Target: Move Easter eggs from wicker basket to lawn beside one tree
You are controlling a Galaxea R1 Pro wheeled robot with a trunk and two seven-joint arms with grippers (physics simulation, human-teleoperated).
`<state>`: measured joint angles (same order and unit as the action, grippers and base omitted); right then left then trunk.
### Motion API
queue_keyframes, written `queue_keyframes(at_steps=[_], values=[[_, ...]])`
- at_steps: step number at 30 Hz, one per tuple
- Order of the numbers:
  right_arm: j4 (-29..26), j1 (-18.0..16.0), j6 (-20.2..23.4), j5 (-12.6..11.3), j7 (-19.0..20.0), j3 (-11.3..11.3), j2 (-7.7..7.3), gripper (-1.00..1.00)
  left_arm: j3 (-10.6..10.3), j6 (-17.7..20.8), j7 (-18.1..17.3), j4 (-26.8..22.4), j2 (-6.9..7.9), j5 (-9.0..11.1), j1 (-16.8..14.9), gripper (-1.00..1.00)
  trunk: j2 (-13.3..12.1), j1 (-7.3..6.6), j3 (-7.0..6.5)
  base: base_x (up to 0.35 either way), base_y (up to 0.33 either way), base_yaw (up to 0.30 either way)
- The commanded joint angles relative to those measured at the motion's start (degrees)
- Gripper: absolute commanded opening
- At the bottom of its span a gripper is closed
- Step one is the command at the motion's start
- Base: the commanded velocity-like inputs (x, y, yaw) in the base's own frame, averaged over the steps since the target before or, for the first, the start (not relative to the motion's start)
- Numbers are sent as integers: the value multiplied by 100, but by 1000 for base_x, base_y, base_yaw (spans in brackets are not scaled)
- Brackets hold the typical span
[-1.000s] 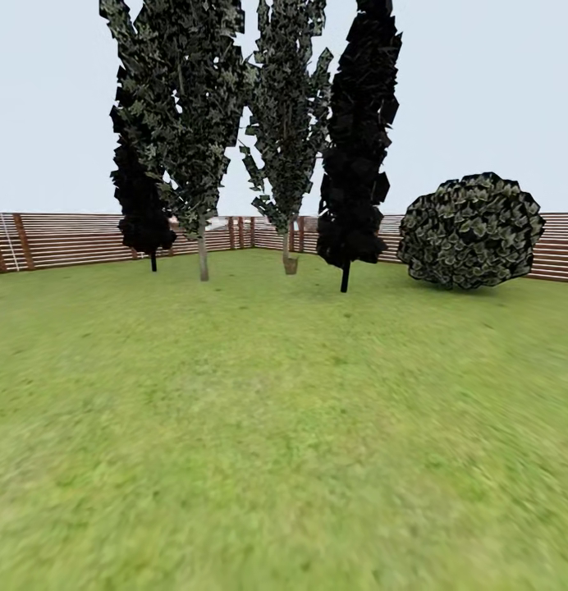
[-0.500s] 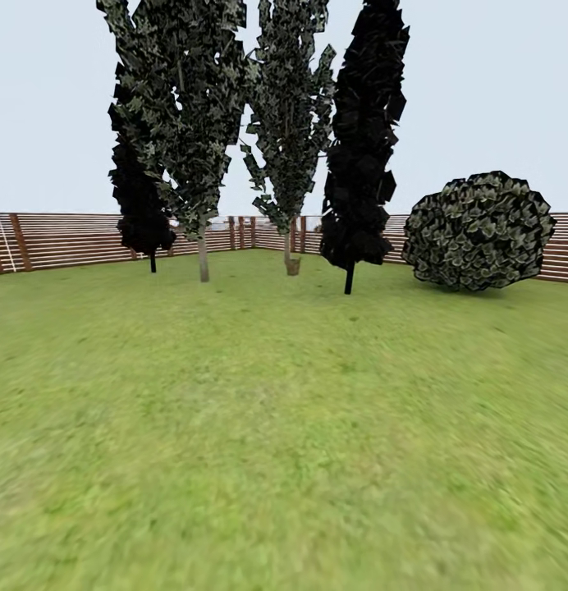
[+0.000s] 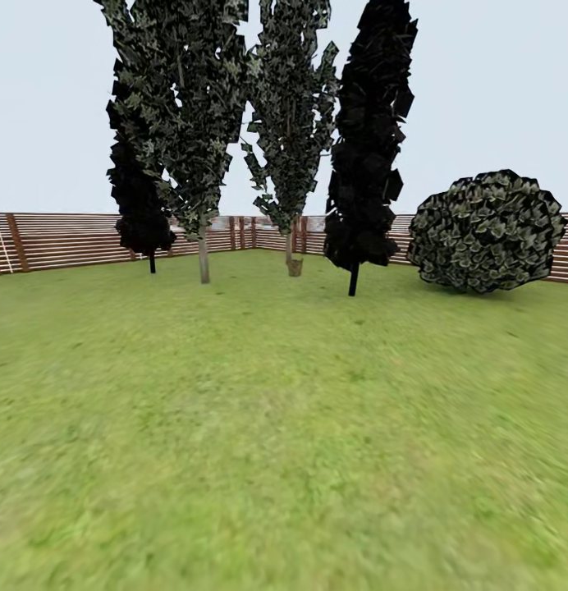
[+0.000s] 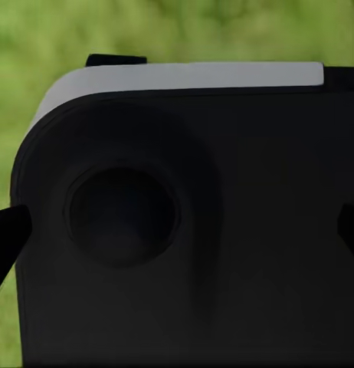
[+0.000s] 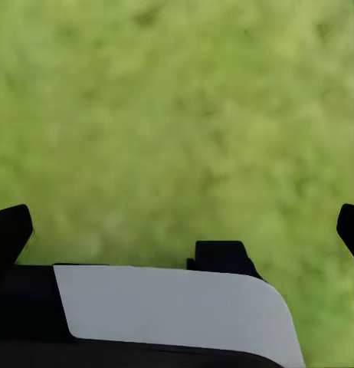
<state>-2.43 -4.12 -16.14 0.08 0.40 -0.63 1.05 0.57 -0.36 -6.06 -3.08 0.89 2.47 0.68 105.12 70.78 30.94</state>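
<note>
Head view: the lawn runs to a tree by the fence. Both claws hang spread wide over grass, far from that tree.

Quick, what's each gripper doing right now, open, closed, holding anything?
Left gripper: open, jaws spread wide, nothing held.
Right gripper: open, jaws spread wide, empty over the bright green grass lawn.

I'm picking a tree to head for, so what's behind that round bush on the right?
Behind the bush runs the slatted fence, showing at both of its sides, with pale sky above. The fence stretch directly behind the bush, and any lawn there, is covered by its leaves.
</note>
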Motion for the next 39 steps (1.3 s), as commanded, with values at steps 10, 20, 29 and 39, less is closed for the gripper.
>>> queue_keyframes(at_steps=[10,20,29,39], values=[[5,-3,-20,-1,4,-8,0,100,4,-4,-19,26,-1,26,2,100,2,3,5,334,117,0],[5,-2,-19,0,4,-8,0,100,4,-6,-31,27,-1,26,3,100,2,3,5,334,109,0],[5,-2,-20,0,5,-8,0,100,6,-7,-38,27,7,137,2,100,2,3,5,334,106,0],[5,-2,-19,-1,4,-8,0,100,5,-7,-48,27,1,156,3,100,2,3,5,334,106,0]])
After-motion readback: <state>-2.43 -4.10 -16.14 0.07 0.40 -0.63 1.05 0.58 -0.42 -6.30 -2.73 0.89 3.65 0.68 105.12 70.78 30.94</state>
